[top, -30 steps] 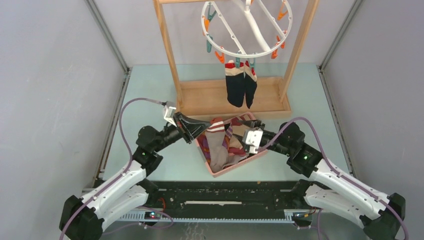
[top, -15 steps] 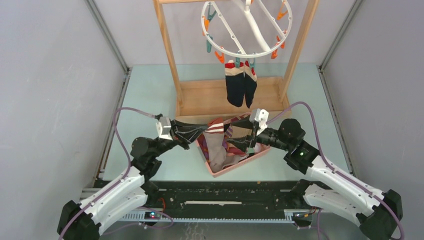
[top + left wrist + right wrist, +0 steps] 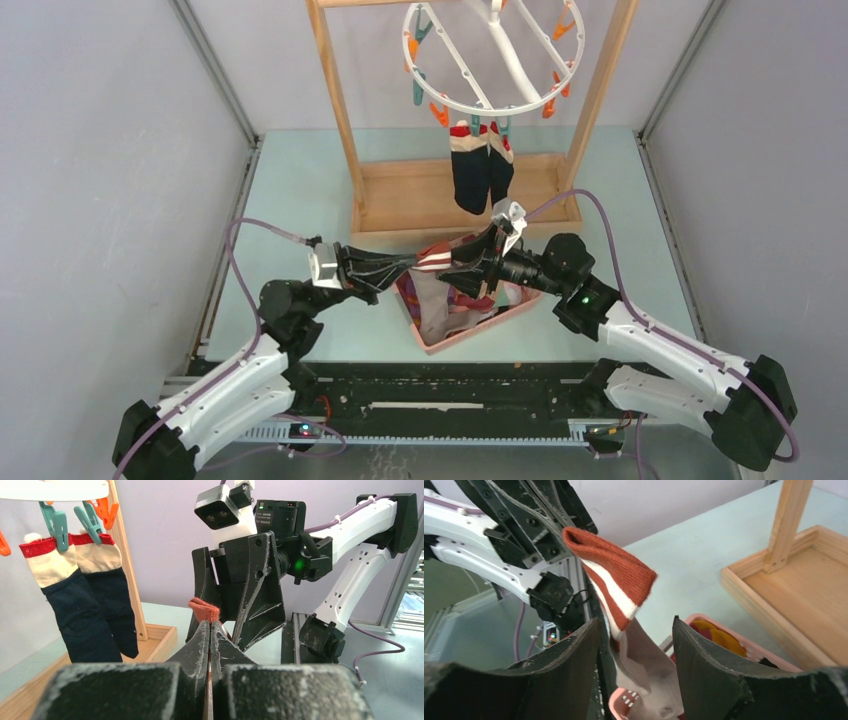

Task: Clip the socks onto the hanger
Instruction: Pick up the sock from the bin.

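**A:** Which step of the job is shown?

**B:** A mid-air handover, by the look of it. The left jaws are pressed together on the rust-and-white cuff of a striped sock (image 3: pixel 616 575). They hold it up over the pink basket (image 3: pixel 470 332) on the tabletop (image 3: pixel 300 180), and its pale foot trails down towards the basket. The right jaws are spread, one on each side of the sock just below the cuff, not gripping it.

**A:** Where is the hanger?

**B:** The hanger (image 3: pixel 515 57) hangs inside a wooden rack (image 3: pixel 335 95) at the far end, well apart from the held sock. Two navy socks (image 3: pixel 480 175) already hang from teal clips (image 3: pixel 56 524) on its near rim. An orange clip (image 3: pixel 440 113) beside them looks free.

**A:** What does the next move call for?

**B:** Probably the right jaws closing on the cuff, so the sock can be carried to a free clip. That clip must be squeezed open first.

**A:** Any writing or brand?

**B:** None readable. There is only a small green light (image 3: pixel 299 565) on the right arm.
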Motion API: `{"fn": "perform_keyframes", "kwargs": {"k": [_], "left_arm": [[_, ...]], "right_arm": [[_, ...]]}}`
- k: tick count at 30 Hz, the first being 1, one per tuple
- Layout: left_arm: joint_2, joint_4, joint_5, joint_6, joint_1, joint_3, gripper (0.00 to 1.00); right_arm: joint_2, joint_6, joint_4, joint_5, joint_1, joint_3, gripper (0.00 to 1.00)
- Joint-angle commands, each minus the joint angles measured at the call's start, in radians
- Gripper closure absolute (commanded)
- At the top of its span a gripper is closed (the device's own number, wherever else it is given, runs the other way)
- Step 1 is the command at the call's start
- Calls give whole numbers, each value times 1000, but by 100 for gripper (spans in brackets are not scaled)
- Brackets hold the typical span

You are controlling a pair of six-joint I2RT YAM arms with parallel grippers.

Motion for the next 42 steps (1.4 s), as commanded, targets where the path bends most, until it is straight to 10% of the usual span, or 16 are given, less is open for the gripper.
{"fn": "perform_keyframes", "kwargs": {"k": [1, 13, 20, 24, 42], "left_arm": [[-11, 56, 5, -2, -9, -17, 100], [-33, 53, -9, -29, -8, -43, 98], [-111, 2, 5, -5, -8, -85, 38], [-169, -22, 15, 37, -9, -103, 22], [-2, -43, 92, 22, -64, 17, 41]], "right_arm": [[11, 56, 93, -24, 36, 68, 38], [-47, -147, 7, -1, 104, 90, 99], [-112, -390, -133, -16, 127, 90, 100], [-136, -517, -191, -50, 142, 90, 100], [-124, -586, -183, -81, 163, 89, 100]]}}
